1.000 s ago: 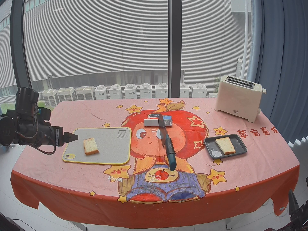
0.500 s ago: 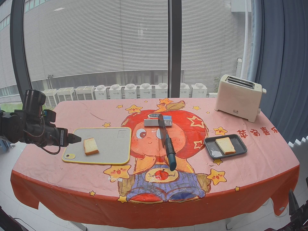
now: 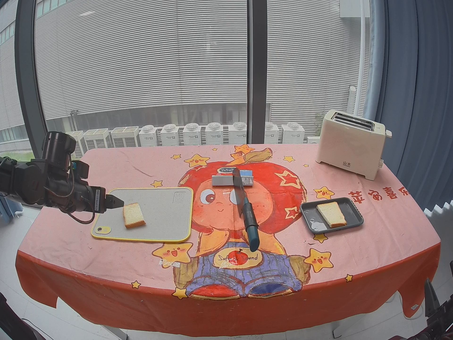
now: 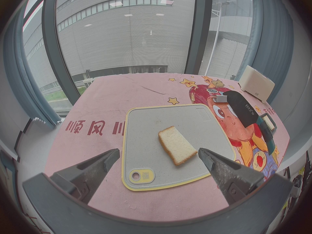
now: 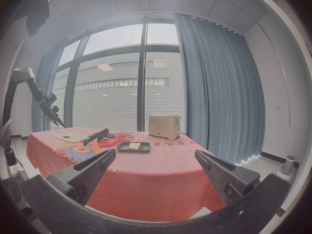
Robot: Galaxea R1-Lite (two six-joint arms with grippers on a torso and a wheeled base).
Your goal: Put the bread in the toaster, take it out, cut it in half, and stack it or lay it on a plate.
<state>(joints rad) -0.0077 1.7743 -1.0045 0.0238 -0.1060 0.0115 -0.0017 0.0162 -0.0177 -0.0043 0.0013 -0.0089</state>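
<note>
Left tool [image 4: 158, 151], wide open, empty, near bread [image 4: 177, 145]

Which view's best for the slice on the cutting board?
Left wrist view: the slice lies large and whole on the board, crust plain. Head view shows it small, from above, near the left gripper. Right wrist view gives only a far speck.
</note>
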